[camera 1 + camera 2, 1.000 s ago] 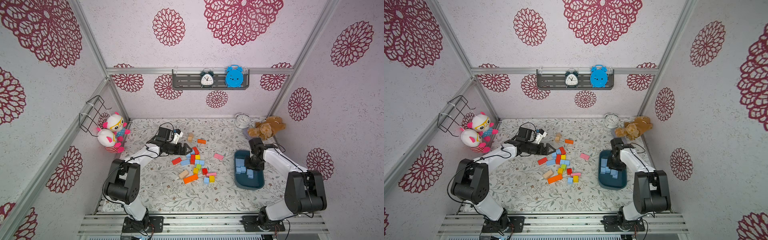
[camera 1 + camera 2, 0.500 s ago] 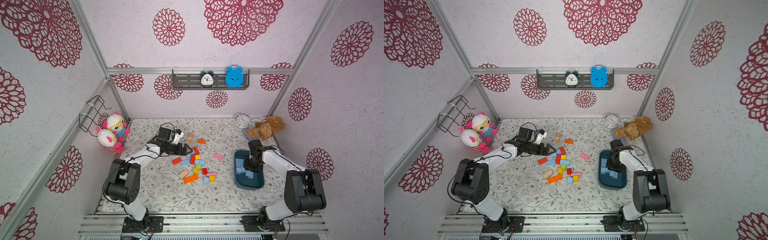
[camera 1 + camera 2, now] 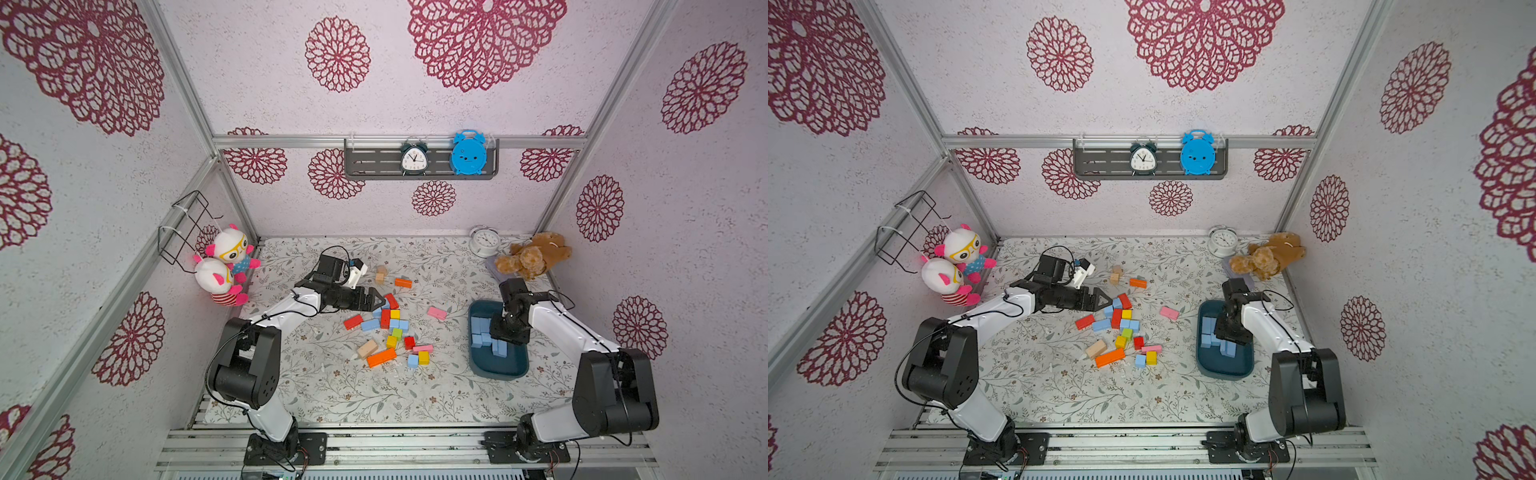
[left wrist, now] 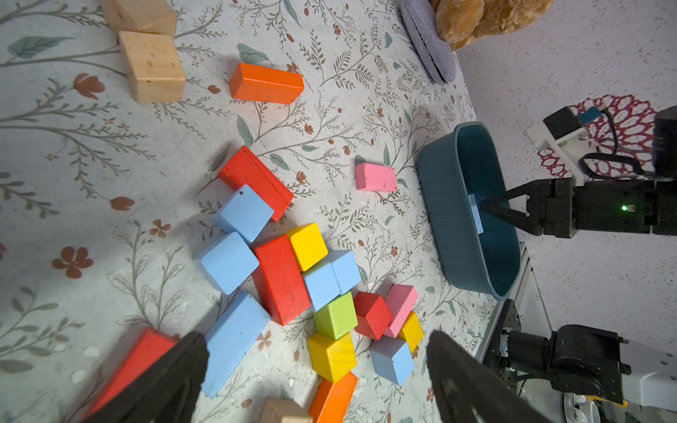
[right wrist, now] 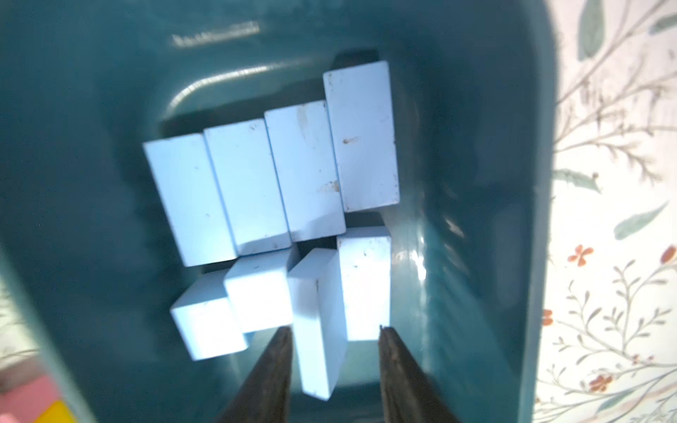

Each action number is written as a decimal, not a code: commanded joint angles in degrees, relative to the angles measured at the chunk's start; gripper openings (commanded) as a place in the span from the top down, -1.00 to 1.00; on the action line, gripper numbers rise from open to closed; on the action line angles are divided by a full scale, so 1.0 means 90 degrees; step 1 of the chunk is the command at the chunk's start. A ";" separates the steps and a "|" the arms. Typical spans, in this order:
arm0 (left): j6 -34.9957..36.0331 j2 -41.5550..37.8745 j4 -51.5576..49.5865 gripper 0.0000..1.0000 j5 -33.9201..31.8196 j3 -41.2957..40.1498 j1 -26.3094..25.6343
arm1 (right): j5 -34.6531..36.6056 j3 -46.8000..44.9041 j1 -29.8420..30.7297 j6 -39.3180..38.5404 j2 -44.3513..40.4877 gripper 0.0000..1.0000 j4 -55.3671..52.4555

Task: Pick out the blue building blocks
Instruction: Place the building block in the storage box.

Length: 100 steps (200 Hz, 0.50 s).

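Eight blue building blocks [image 5: 304, 168] crowd one end of the tub [image 5: 476, 110]; the right gripper [image 5: 333, 329] stands narrowly parted around a tilted one, near the middle. Others lie in the mixed pile [image 4: 280, 278], mat [image 4: 110, 164] open around it, before the wide-spread left gripper [image 4: 317, 340].

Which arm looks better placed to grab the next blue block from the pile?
Left, probably: the left fingers, open, hover beside the pile's blue blocks, while the right fingers are down inside the teal tub.

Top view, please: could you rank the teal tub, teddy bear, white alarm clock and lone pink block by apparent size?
1. teal tub
2. teddy bear
3. white alarm clock
4. lone pink block
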 commanded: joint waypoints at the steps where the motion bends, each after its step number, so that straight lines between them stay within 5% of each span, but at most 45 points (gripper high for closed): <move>1: 0.0096 0.0031 0.0004 -0.95 0.0037 0.0027 -0.0050 | -0.0143 -0.0161 -0.0006 0.0124 -0.0208 0.30 0.0013; 100: 0.0152 -0.0017 -0.0028 -0.95 -0.0012 0.0020 -0.0087 | 0.0164 -0.0402 -0.0009 0.0066 0.0213 0.58 0.0386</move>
